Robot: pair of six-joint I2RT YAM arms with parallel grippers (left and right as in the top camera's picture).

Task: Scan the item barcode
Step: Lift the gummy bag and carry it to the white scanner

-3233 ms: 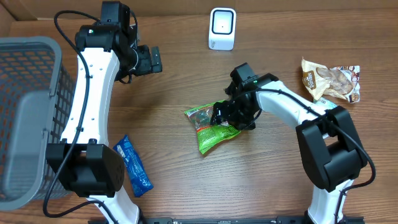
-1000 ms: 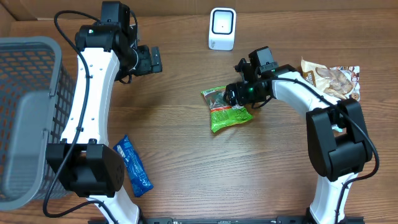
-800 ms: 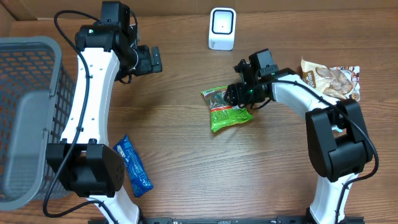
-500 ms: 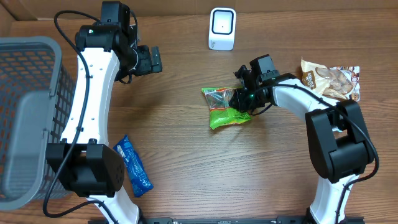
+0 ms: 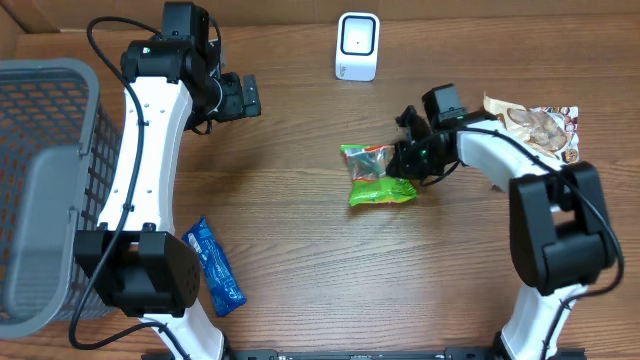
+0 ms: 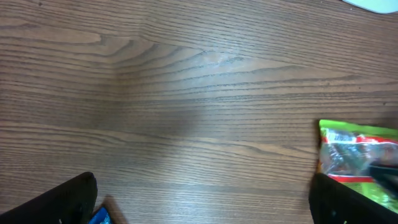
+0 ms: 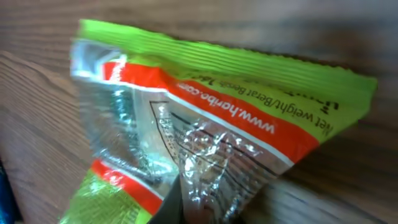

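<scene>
On the counter (image 5: 300, 250), between the two arms and on the right arm's side, lies the green bag (image 5: 377, 176), the item to be scanned. The right hand (image 5: 406, 160) is pressed together on the bag's right edge, pinching the film. Whether the bag rests fully on the counter or is partly lifted cannot be told.

The scanner (image 5: 357, 45) stands at the far edge, almost straight beyond the bag and slightly to the left, well apart from it. The coming move therefore appears to run away from the robot toward the far edge. The bag's long axis appears to run roughly from far to near, with the crimped seal toward the scanner.

The left hand (image 5: 245, 97) is spread wide, holds nothing, and hangs well apart from the bag. The two hands sit at a comparable distance from the scanner, but only the right one holds the item.

The right wrist view shows the bag (image 7: 217, 93) close up. An orange band reads "www.haribo.com", and beside it a line begins "Net weight". No barcode is visible in any view, so the face bearing it is judged to be turned away.
</scene>
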